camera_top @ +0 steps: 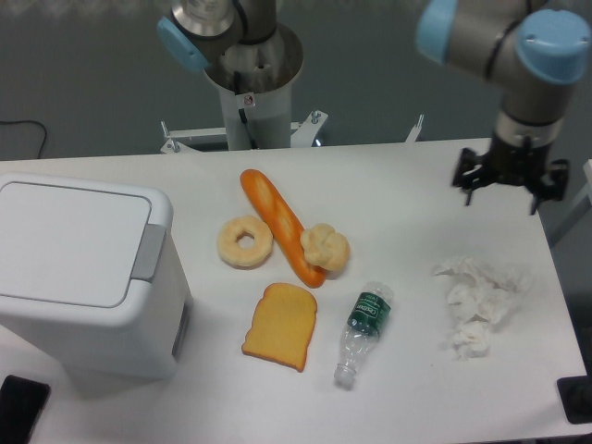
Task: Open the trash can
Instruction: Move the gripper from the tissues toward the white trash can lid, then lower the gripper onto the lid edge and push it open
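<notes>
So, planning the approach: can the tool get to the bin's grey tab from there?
Probably yes: the tool is far right, the grey tab faces up, nothing above it.

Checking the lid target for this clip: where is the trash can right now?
The trash can sits at the left edge of the table in the camera view, lid shut, left of the donut and toast slice.
</notes>
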Controlling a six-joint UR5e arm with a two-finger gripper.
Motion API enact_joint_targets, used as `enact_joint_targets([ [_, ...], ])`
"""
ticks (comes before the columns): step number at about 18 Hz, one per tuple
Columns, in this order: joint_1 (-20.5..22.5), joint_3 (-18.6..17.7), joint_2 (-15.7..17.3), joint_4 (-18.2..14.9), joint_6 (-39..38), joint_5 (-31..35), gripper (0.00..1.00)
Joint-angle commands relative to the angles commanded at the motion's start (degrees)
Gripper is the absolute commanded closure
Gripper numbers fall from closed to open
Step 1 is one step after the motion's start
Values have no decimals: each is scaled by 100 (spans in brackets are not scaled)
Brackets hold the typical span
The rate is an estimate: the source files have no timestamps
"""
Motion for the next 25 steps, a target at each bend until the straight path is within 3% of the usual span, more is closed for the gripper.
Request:
enact_joint_targets([
  [3,-475,0,176,9,-599,-87,1],
  [5,-651,26,273,18,-1073,-245,12],
  [7,-897,61,352,26,-1626,-272,34],
  [10,-1232,62,474,61,-2479,-474,80],
  [12,-1363,88,528,62,-2674,-571,94],
  [19,-2075,202,572,79,-3596,-887,100],
  [25,-2620,255,554,316,-4010,-975,100],
])
